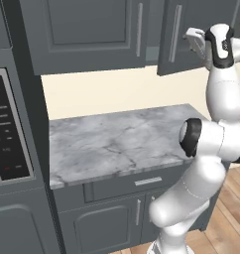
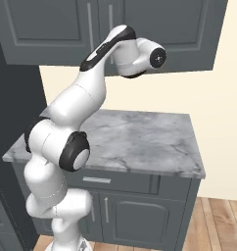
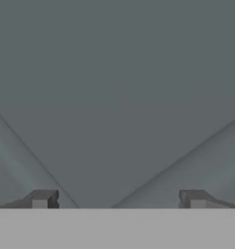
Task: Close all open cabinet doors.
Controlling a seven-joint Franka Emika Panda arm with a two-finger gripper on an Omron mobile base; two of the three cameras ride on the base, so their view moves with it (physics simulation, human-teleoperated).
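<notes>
The right-hand tall dark grey shaker cabinet door (image 1: 184,34) with its long vertical silver bar handle (image 1: 175,32) is swung a bit out from the wall cabinet row, its bottom edge hanging lower and forward of its neighbour in the left base view. The left dark grey wall-cabinet door (image 1: 90,30) sits flush and shut. The gripper (image 3: 117,199) is right up at the ajar door's outer face: in the hand view, plain grey panel with the recessed bevel lines running diagonally, and the two dark fingertips (image 3: 41,198) spread wide apart with nothing between them.

Below is the grey-veined marble countertop (image 1: 117,141), nothing on it, over a grey drawer front with a horizontal handle (image 1: 148,181) and short grey base-cabinet doors (image 2: 135,218). Far left there's a dark appliance control panel (image 1: 5,134) with a cyan digit display and tiny button labels, too blurry to read. Wood floor (image 1: 236,198) at the right.
</notes>
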